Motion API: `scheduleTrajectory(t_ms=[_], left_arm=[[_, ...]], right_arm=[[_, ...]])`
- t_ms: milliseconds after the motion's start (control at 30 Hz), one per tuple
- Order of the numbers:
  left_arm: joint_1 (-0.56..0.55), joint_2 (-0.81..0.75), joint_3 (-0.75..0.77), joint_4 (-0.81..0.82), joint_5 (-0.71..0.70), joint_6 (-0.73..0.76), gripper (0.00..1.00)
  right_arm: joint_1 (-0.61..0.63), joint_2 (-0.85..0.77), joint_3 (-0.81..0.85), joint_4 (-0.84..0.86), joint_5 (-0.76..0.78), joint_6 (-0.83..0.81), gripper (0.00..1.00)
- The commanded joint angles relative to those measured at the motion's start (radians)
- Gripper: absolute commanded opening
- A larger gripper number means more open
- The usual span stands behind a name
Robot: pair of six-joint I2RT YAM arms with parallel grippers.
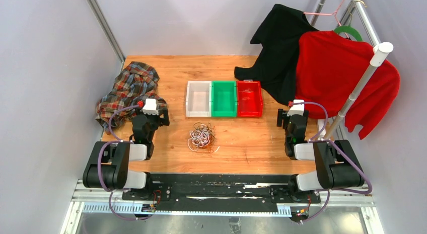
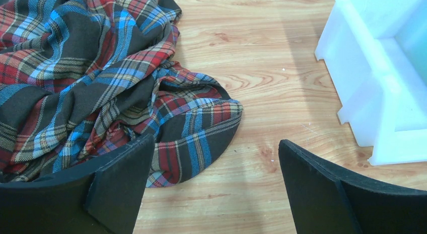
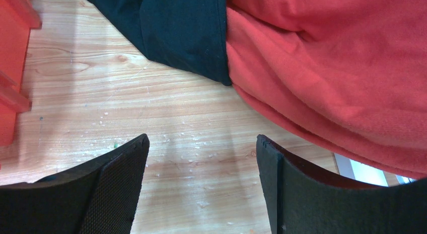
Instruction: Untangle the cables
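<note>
Arms (image 1: pixel 117 162) folded low, left claw (image 2: pixel 214 143) and right claw (image 3: pixel 201 141) spread apart, thin curly cables (image 1: pixel 201 137) heaped on wood-grain worktop (image 1: pixel 252 138)

Overhead camera; wrist cameras near table (image 1: pixel 252 139)

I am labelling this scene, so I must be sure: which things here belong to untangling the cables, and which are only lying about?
For the job: cables, in one tangled pile.
Lying about: plaid shirt, black garment, red sweater; white bin, green bin, red bin, perhaps for sorting.
</note>
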Motion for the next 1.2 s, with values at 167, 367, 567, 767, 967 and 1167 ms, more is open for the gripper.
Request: scheduleTrajectory(t_ms=[167,367,567,767,967,1167], left_arm=[[0.007,-0.008,0.006,0.048,0.021,0.009,0.98],[0.007,-0.223,0.322,-0.661,0.210,0.085,0.98],[0.006,-0.284,0.541,-1.165,0.534,0.119,0.98],[-0.118,-0.280,0.637,-1.430,0.538,0.145,0.98],[-0.240,-0.281,0.645,-1.482,0.485,0.123,0.98],[-0.324,-0.222,0.627,-1.473,0.473,0.116,0.95]], right_arm=[[-0.014,-0.003,0.010,0.037,0.034,-0.006,0.78],[0.012,-0.139,0.323,-0.673,0.098,0.132,0.78],[0.015,-0.332,0.331,-0.705,-0.211,0.442,0.78],[0.008,-0.465,0.307,-0.765,-0.333,0.730,0.92],[0.157,-0.416,0.412,-0.983,-0.376,0.604,0.82],[0.414,-0.403,0.416,-1.022,-0.242,0.517,0.82]])
